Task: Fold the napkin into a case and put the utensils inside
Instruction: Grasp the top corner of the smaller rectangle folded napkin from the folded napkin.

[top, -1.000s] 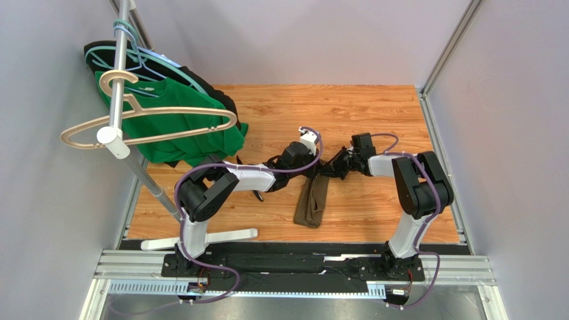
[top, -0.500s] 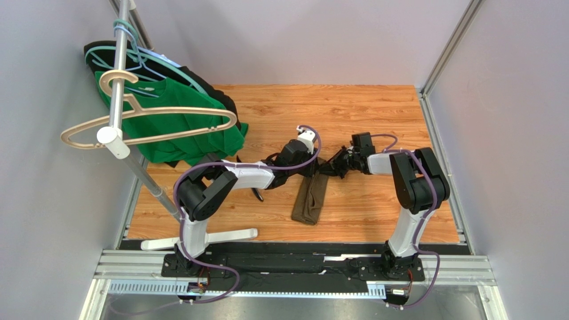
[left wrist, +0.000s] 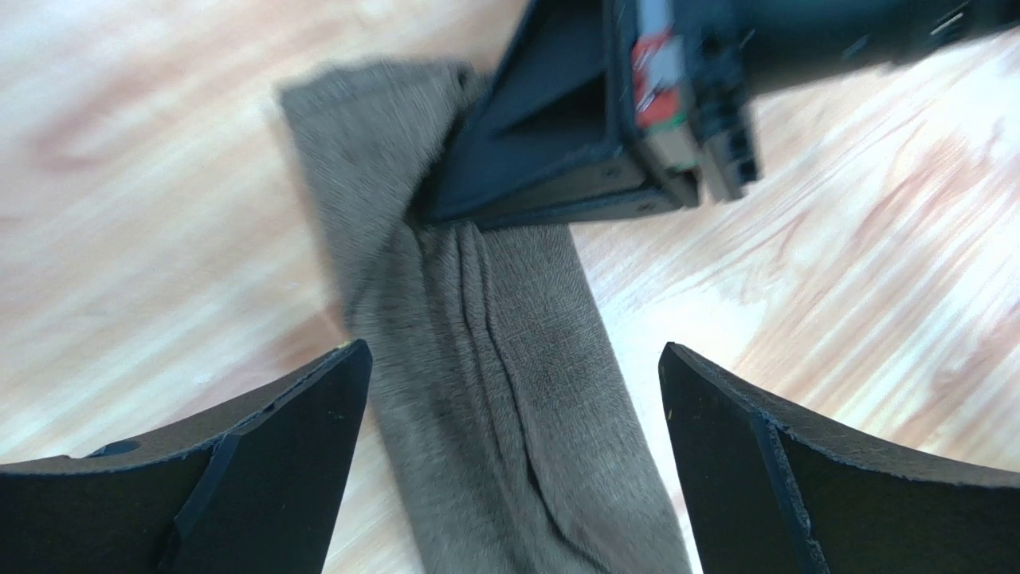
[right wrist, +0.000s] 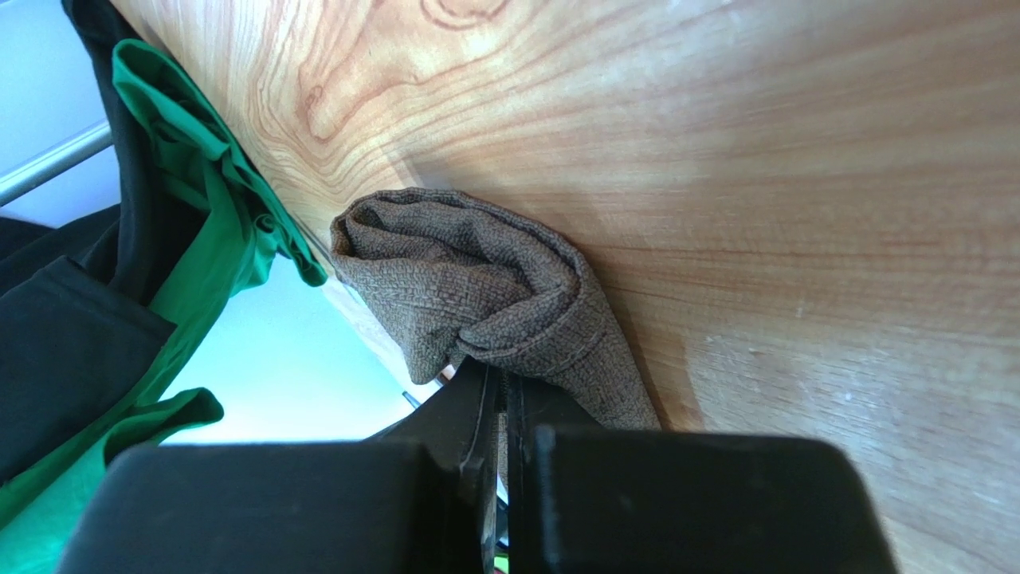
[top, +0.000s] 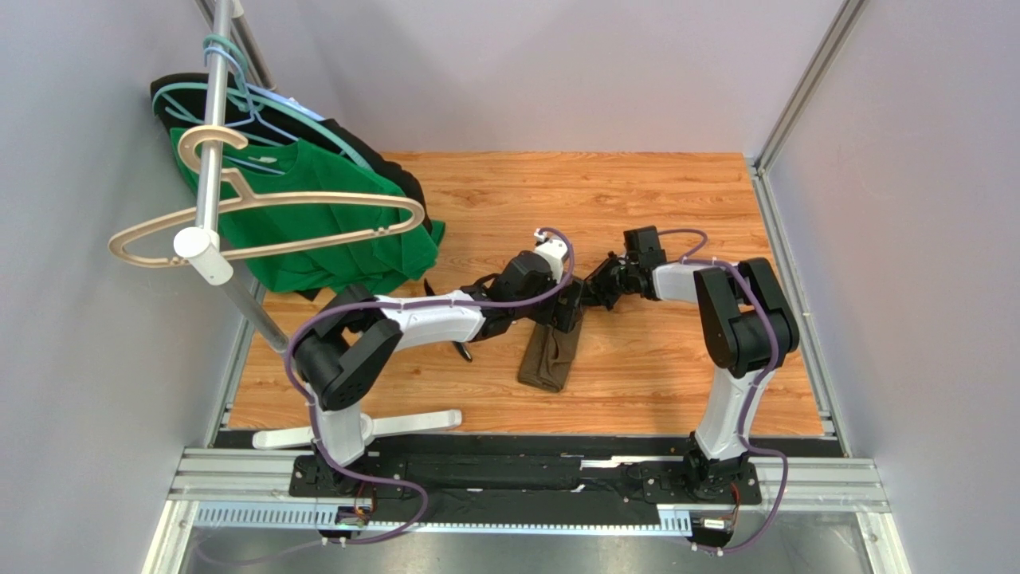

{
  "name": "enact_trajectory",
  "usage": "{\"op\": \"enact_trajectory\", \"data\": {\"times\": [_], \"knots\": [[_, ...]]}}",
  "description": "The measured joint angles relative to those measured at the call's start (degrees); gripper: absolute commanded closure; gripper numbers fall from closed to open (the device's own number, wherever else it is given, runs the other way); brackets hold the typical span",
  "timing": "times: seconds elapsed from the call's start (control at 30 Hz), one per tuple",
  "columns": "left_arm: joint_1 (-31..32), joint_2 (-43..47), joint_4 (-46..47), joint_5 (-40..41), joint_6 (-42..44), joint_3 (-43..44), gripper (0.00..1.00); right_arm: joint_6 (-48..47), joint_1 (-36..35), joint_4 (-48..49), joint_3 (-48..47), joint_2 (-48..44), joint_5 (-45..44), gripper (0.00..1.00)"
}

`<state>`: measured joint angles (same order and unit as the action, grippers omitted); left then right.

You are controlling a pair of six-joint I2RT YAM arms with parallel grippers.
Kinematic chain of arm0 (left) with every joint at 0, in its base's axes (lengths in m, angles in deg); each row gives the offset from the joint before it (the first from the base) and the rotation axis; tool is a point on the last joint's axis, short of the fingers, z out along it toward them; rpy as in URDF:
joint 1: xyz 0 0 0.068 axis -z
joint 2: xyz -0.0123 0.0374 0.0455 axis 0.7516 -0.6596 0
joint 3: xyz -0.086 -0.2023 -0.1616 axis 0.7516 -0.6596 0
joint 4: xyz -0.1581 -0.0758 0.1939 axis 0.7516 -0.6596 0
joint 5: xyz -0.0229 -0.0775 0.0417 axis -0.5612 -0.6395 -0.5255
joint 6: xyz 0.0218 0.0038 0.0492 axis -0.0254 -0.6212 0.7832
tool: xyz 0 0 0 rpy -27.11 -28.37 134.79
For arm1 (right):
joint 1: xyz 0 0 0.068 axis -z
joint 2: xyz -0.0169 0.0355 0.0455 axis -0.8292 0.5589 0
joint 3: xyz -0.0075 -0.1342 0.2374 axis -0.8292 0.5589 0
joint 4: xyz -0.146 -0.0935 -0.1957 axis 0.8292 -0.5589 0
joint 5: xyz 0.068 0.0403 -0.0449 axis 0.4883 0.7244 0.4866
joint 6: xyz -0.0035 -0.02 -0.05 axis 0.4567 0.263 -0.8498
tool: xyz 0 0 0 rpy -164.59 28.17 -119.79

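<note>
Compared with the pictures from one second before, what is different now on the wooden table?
The left gripper has opened and its jaws now stand wide above the dark olive-brown cloth napkin. The napkin's near end slid slightly left and farther away. The right gripper stays shut on the napkin's far end, and the green shirt has not moved.

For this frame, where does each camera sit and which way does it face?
Top external: high behind the bases, looking down at the table; left arm and right arm meet at the napkin.
Left wrist: on the left arm, looking down at the napkin; the left fingers, spread, frame it.
Right wrist: low near the tabletop, looking along it; the right fingers, closed, pinch the napkin.
Shared: both wrist views show the napkin's pinched end.
</note>
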<state>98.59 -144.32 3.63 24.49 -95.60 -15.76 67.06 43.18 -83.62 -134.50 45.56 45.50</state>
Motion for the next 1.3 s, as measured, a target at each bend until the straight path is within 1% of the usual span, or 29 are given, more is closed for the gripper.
{"op": "enact_trajectory", "data": {"times": [0.1, 0.13, 0.23, 0.4, 0.5, 0.53, 0.6, 0.63, 0.67, 0.7, 0.73, 0.8, 0.83, 0.87, 0.9, 0.93, 1.0, 1.03, 1.1, 1.13, 1.23, 1.3], "knots": [[-0.81, 2.84, -1.22, 0.33, 0.13, 0.00, 0.01, -0.61, -0.24, -1.75, -1.05, 0.11, -0.61, 1.00], [-1.33, 3.43, -1.25, 0.15, 0.13, 0.00, 0.02, -0.85, -0.35, -2.36, -1.38, 0.11, -0.87, 1.00], [-2.78, 3.10, -1.60, -1.14, 0.31, 0.15, 0.03, -1.42, -0.59, -3.19, -1.81, 0.11, -1.40, 1.00], [-4.42, -3.06, -4.26, -5.75, 0.52, 4.11, 0.01, -1.84, -0.70, -3.89, -2.16, 0.11, -1.66, 1.00], [-4.52, -5.60, -4.98, -6.73, 0.83, 4.81, 0.02, -2.03, -0.76, -4.04, -2.27, 0.11, -1.79, 1.00], [-4.52, -5.81, -4.98, -7.04, 0.87, 5.31, 0.06, -2.05, -0.79, -4.13, -2.32, 0.11, -1.81, 1.00], [-4.52, -6.58, -5.68, -7.23, 0.92, 6.54, 0.10, -2.12, -0.85, -4.37, -2.47, 0.11, -1.92, 0.99], [-4.52, -7.08, -5.68, -6.99, 0.94, 6.91, 0.15, -2.14, -0.85, -4.42, -2.49, 0.11, -1.97, 0.96], [-4.55, -7.28, -5.60, -6.97, 0.90, 7.17, 0.19, -2.23, -0.85, -4.48, -2.54, 0.11, -1.97, 0.90], [-4.63, -7.39, -5.46, -6.93, 0.90, 7.17, 0.24, -2.36, -0.85, -4.55, -2.58, 0.11, -1.97, 0.88], [-4.70, -7.43, -5.29, -6.99, 0.72, 7.13, 0.31, -2.51, -0.85, -4.57, -2.58, 0.11, -2.03, 0.87], [-4.98, -7.50, -4.68, -7.06, 0.55, 6.64, 0.37, -3.10, -0.85, -4.74, -2.58, 0.11, -2.19, 0.83], [-5.11, -7.50, -4.20, -7.08, 0.59, 6.27, 0.52, -3.39, -0.85, -4.81, -2.58, 0.09, -2.29, 0.82], [-5.29, -7.50, -3.65, -7.23, 0.48, 5.92, 0.60, -3.61, -0.90, -4.90, -2.58, 0.04, -2.40, 0.82], [-5.44, -7.50, -3.15, -7.32, 0.35, 5.51, 0.65, -3.78, -0.92, -4.94, -2.58, 0.00, -2.49, 0.81], [-5.60, -7.50, -2.80, -7.45, 0.00, 5.18, 0.67, -4.07, -0.98, -4.94, -2.58, -0.02, -2.60, 0.79], [-5.84, -7.50, -2.45, -8.13, -0.35, 4.79, 0.67, -4.50, -1.07, -4.94, -2.58, -0.11, -2.67, 0.75], [-5.92, -7.50, -2.32, -8.52, -0.48, 4.72, 0.67, -4.68, -1.11, -4.96, -2.69, -0.13, -2.67, 0.68], [-6.01, -7.50, -2.25, -9.07, -0.83, 4.72, 0.67, -5.35, -1.18, -5.05, -2.99, -0.15, -2.54, 0.60], [-6.05, -7.50, -2.14, -9.42, -1.03, 4.61, 0.67, -5.81, -1.22, -5.05, -3.15, -0.31, -2.45, 0.52], [-6.08, -7.50, -0.68, -10.75, -2.10, 3.78, 0.68, -8.07, -1.44, -6.05, -3.43, -1.55, -2.51, 0.44], [-6.08, -7.50, 0.59, -11.54, -3.06, 2.97, 0.69, -10.08, -1.49, -7.67, -3.72, -2.29, -2.71, 0.43]]}}
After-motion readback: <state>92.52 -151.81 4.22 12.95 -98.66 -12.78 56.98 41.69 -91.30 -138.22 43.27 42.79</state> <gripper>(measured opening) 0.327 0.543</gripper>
